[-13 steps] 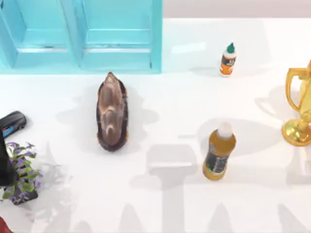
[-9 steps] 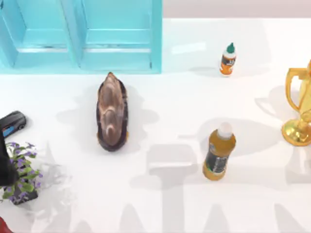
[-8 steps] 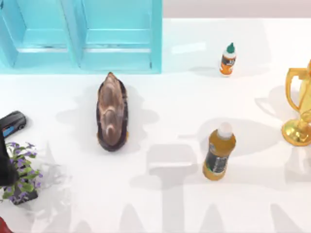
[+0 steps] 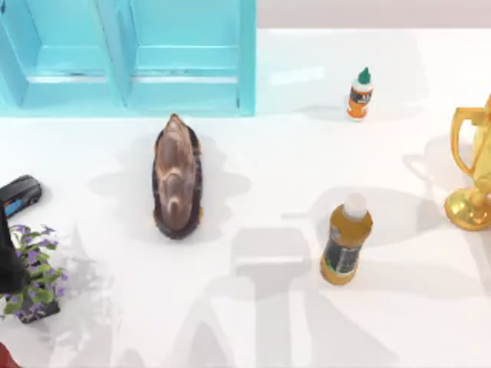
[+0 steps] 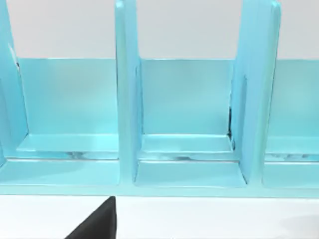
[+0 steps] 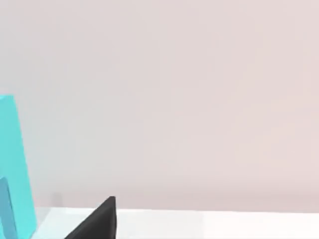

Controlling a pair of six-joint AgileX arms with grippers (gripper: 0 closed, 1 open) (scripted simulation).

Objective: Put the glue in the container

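Glue (image 4: 359, 95) upright near the table's (image 4: 291, 169) back, right of centre, well apart from the turquoise container (image 4: 138, 57), amber bottle (image 4: 344, 240) nearer, grippers' state impossible to tell

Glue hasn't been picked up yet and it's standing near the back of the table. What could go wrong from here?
1. The glue is small, upright and narrow, so a slightly off approach might tip it before a grasp.
2. The amber bottle stands between the near edge and the glue; an arm reaching over may clip it.
3. The blue container has narrow compartments with tall dividers, so the glue could catch on a wall going in.
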